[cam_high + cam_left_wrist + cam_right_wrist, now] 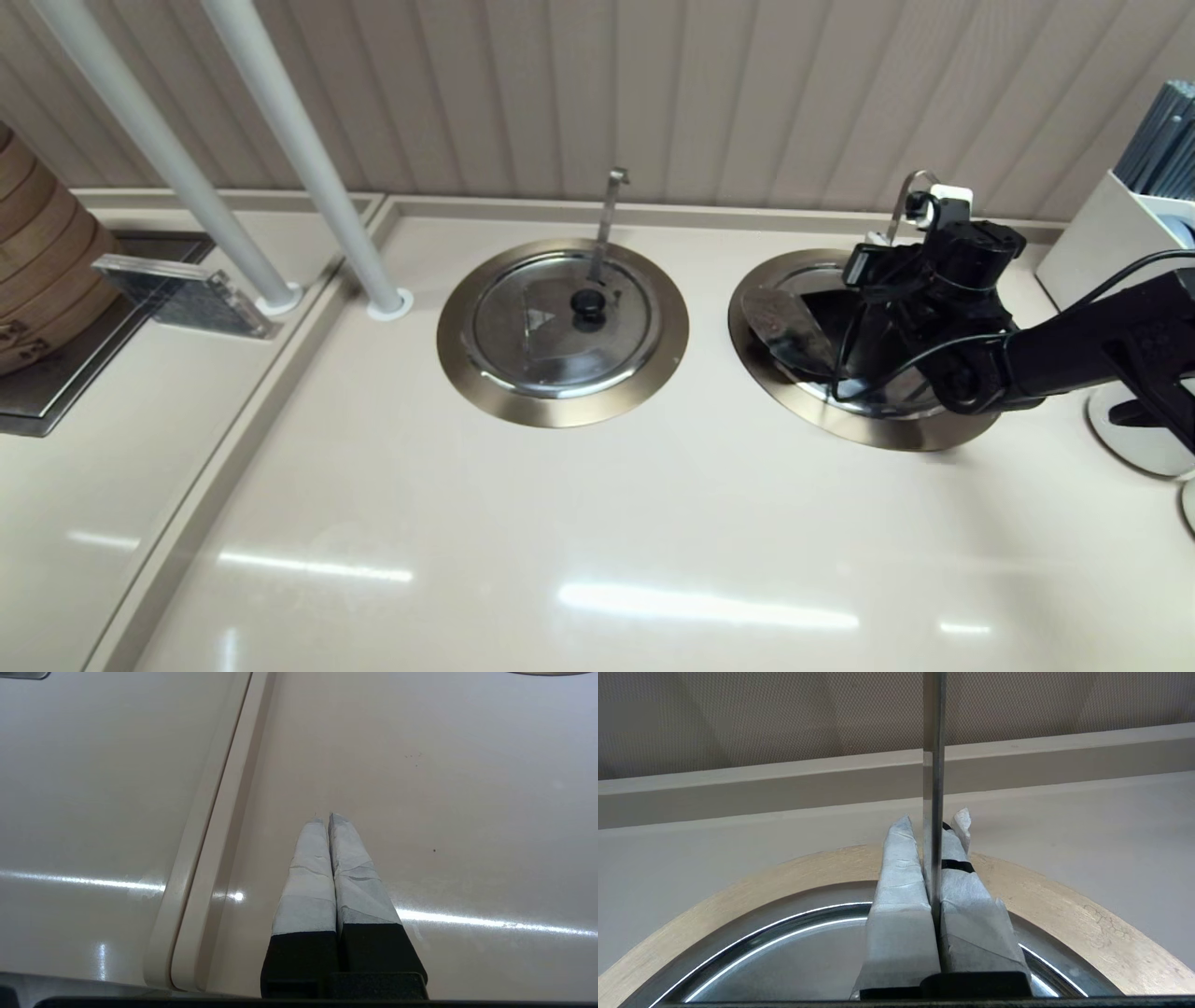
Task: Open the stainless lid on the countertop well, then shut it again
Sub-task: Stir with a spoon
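The countertop well (840, 425) with its bronze rim ring (1064, 891) lies at the right. The wedge flap (784, 327) of the stainless lid (784, 961) stands tilted up on the well's left side, with a dark opening beside it. Its knob is hidden. My right gripper (887, 245) is over the back of this well. In the right wrist view its taped fingers (901, 868) are pressed together on the thin leaning steel utensil handle (934, 765), which rises behind the arm (907, 201). My left gripper (327, 817) is shut and empty over bare countertop, out of the head view.
The twin lid (551, 336), with a knob, a stud and an upright handle (607, 219), covers the middle well. Two white poles (308, 177) and bamboo steamers (37, 261) stand at the left. A white holder (1111, 243) and a white round base (1134, 439) sit at the right.
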